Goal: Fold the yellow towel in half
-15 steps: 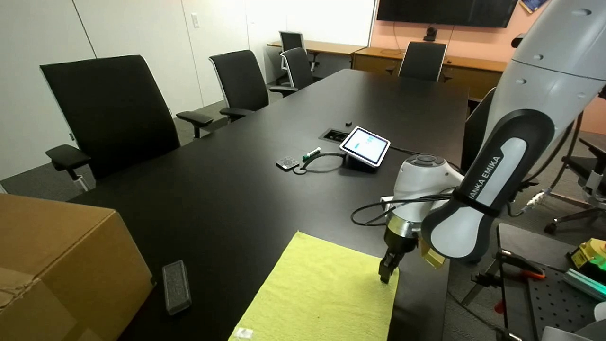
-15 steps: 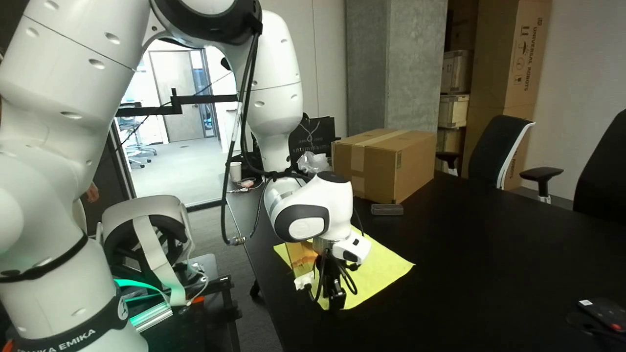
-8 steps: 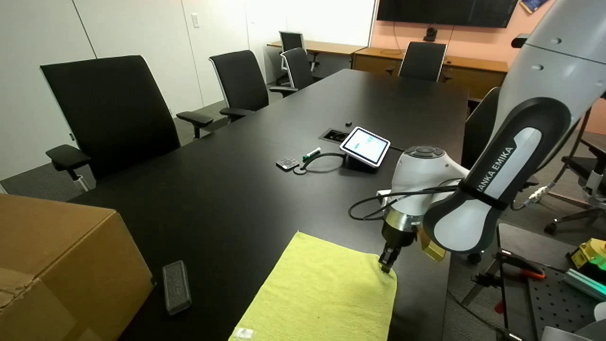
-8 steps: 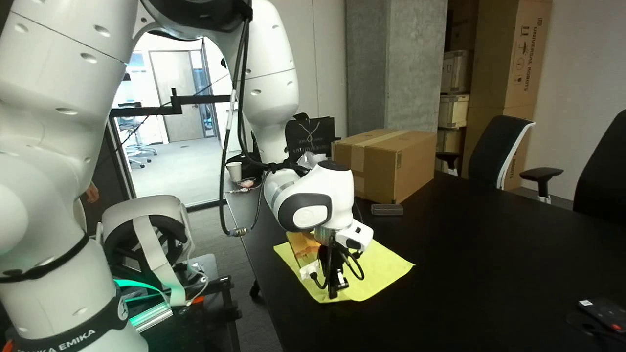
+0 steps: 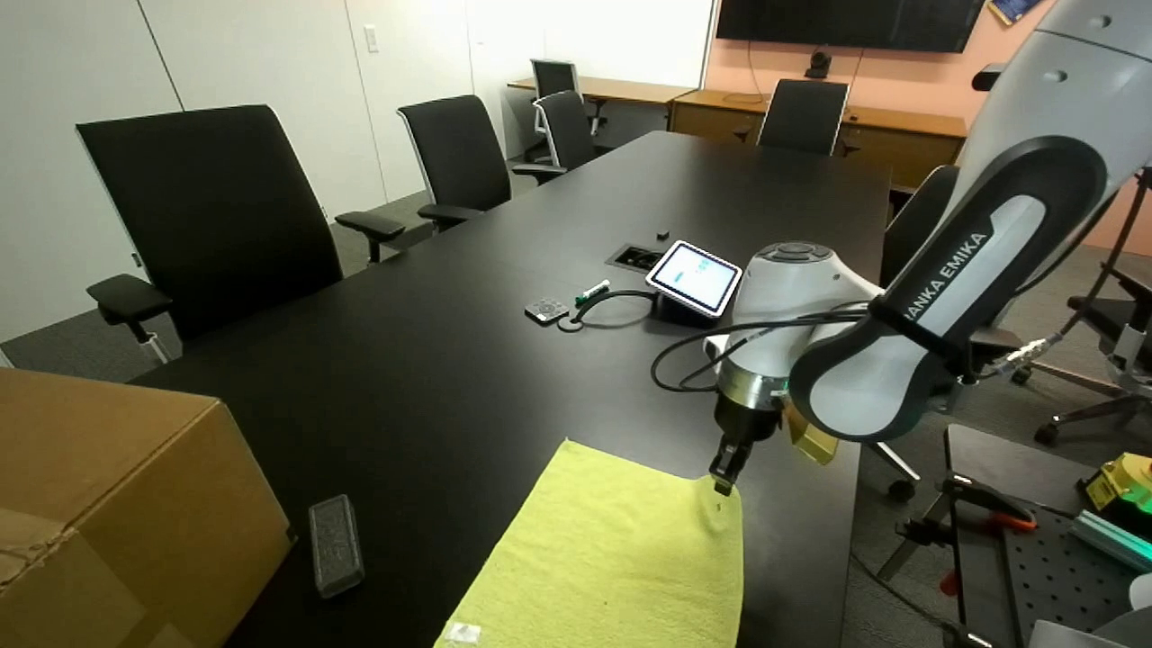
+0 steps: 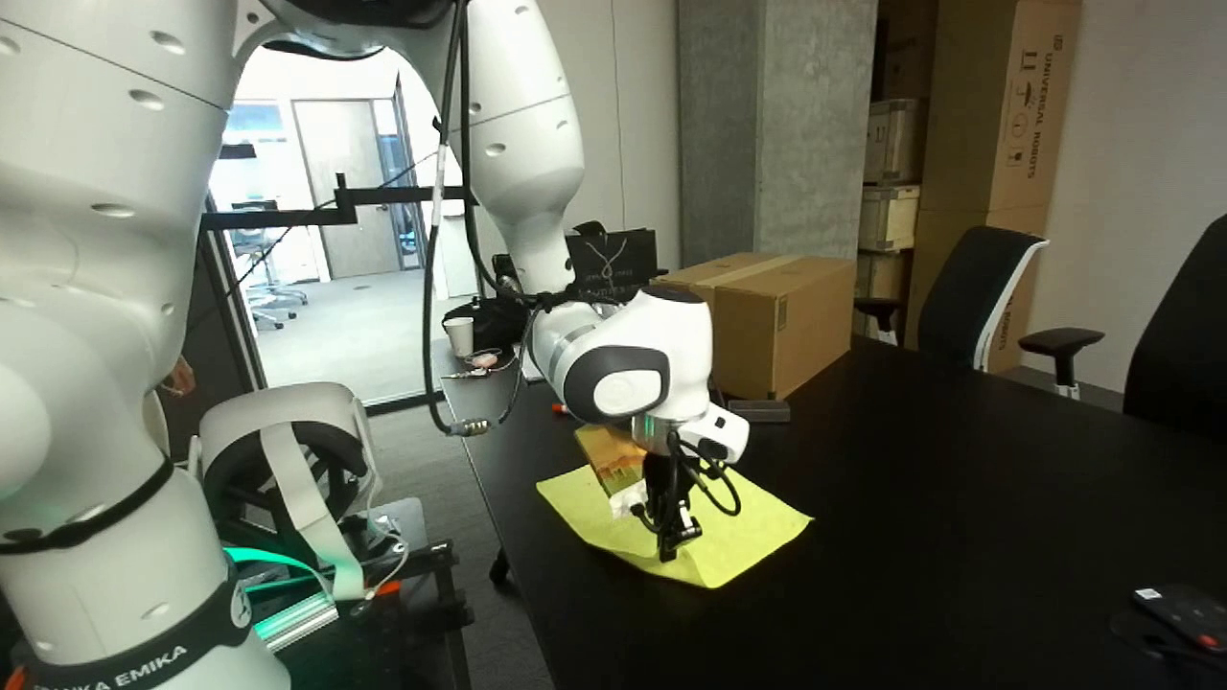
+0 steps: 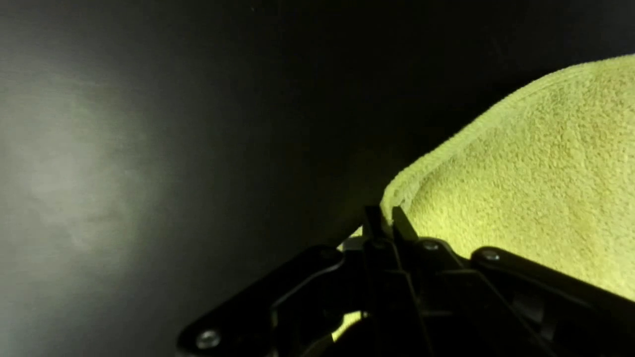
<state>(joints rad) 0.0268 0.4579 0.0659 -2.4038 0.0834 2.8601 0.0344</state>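
Observation:
The yellow towel (image 5: 612,549) lies mostly flat on the black table, also in view in an exterior view (image 6: 752,532). My gripper (image 5: 723,486) is at the towel's corner on the tablet side and holds it slightly raised. In the wrist view my gripper (image 7: 387,220) is shut on the towel's edge (image 7: 416,171), a thin fold of cloth pinched between the fingertips. The towel's surface (image 7: 545,198) curves up toward the fingers. The gripper also shows in an exterior view (image 6: 668,554), over the towel. The towel's near end is cut off by the frame in an exterior view.
A cardboard box (image 5: 135,513) and a dark eraser-like block (image 5: 336,544) stand beside the towel. A tablet (image 5: 696,277) with a cable, a marker (image 5: 592,292) and a small flat box (image 5: 546,310) lie farther along the table. A cart (image 5: 1035,540) stands off the table's edge.
My gripper has risen and moved slightly inward over the table. The held towel corner has lifted with it, and the towel's edge has curled up.

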